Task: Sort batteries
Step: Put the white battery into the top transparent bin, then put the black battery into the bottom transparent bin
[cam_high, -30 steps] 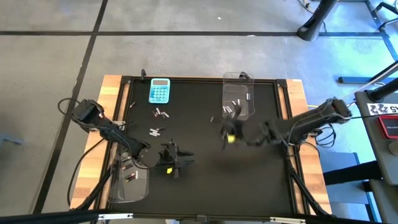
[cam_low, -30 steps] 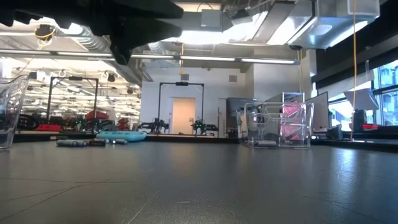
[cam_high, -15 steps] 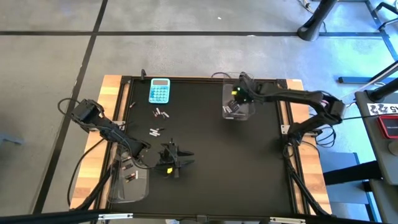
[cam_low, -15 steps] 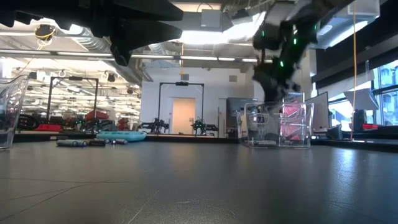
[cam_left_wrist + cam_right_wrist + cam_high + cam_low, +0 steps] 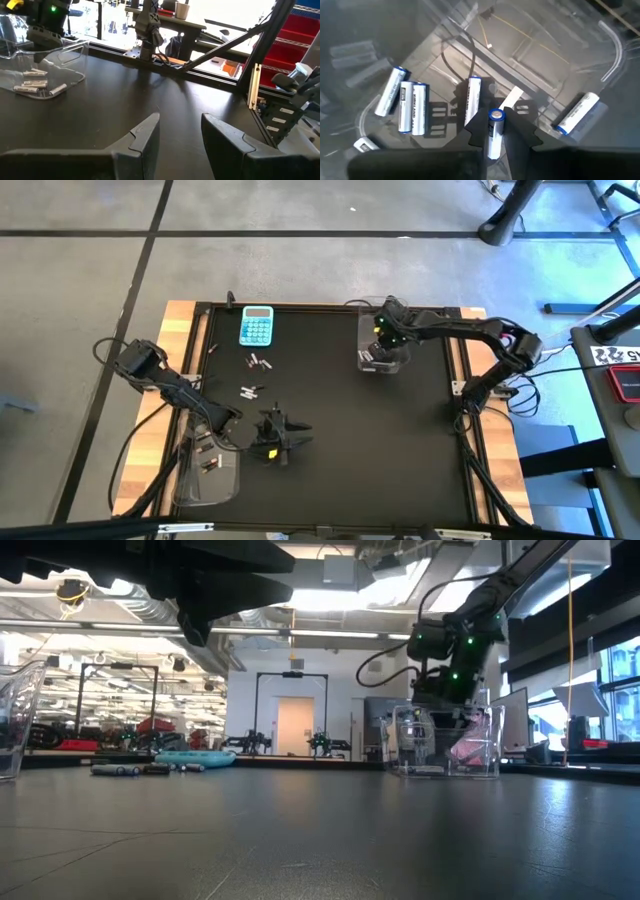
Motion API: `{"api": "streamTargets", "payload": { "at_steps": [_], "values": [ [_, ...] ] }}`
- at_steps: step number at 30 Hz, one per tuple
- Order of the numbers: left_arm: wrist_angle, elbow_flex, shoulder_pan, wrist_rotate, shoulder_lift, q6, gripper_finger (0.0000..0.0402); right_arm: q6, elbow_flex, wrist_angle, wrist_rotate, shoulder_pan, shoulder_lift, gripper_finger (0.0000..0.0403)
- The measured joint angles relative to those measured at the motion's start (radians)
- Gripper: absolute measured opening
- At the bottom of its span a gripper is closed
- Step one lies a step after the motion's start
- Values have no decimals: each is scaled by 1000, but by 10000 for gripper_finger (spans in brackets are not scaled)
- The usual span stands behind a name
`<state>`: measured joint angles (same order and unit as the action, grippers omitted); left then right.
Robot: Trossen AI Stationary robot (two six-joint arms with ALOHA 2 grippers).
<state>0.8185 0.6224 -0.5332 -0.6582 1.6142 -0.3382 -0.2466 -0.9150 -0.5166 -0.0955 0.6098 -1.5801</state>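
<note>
My right gripper (image 5: 384,340) hangs over the clear bin (image 5: 383,315) at the table's far right, shut on a silvery-white battery (image 5: 495,125). Several more silvery batteries (image 5: 412,107) lie on that bin's floor. Loose batteries lie flat on the black mat below the calculator (image 5: 258,362) and a little nearer (image 5: 248,391). Dark batteries with red (image 5: 208,457) lie in the clear bin (image 5: 205,480) at the near left. My left gripper (image 5: 180,135) stands open and holds nothing, low over the mat beside that bin (image 5: 276,432). My right gripper pinches the battery's long sides (image 5: 493,141) between its two fingers. The fingers come from above, slanting down into the bin. The battery's blue-ringed end (image 5: 496,115) sticks up above the fingers, on the wrist camera's side.
A light-blue calculator (image 5: 256,326) lies at the far left of the mat. Wooden strips (image 5: 140,470) border the mat left and right. Cables run along the left arm. The mat's middle and near right hold nothing.
My right gripper has swung from above the mat's middle right toward the far edge, tipped to point downward, and sunk over the far-right clear bin with the battery between its fingers.
</note>
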Motion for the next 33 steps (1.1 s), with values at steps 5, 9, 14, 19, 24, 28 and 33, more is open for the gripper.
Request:
{"api": "streamTargets", "payload": {
  "at_steps": [5, 9, 14, 19, 24, 28, 33],
  "values": [
    [0, 0, 12, 0, 0, -3, 135, -11, 0, 0, -48, 0, -15, 99],
    [0, 0, 18, 0, 0, -8, 135, 35, -15, -18, -91, 0, -13, 132],
    [-3, 0, 18, -76, -2, -70, 131, 76, -96, -109, -152, -6, 45, 139],
    [-226, 22, 61, -159, -130, -48, 108, 97, -116, -81, -159, -113, 182, 129],
    [-937, 238, 173, -165, -318, -154, 75, 86, -61, 53, -182, -378, 301, 121],
    [-1487, 472, 309, -165, -353, -223, 56, 15, 19, 242, -254, -636, 321, 119],
    [-1997, 609, 548, 58, -319, -358, 38, -64, 168, 567, -352, -928, 265, 119]
  ]
}}
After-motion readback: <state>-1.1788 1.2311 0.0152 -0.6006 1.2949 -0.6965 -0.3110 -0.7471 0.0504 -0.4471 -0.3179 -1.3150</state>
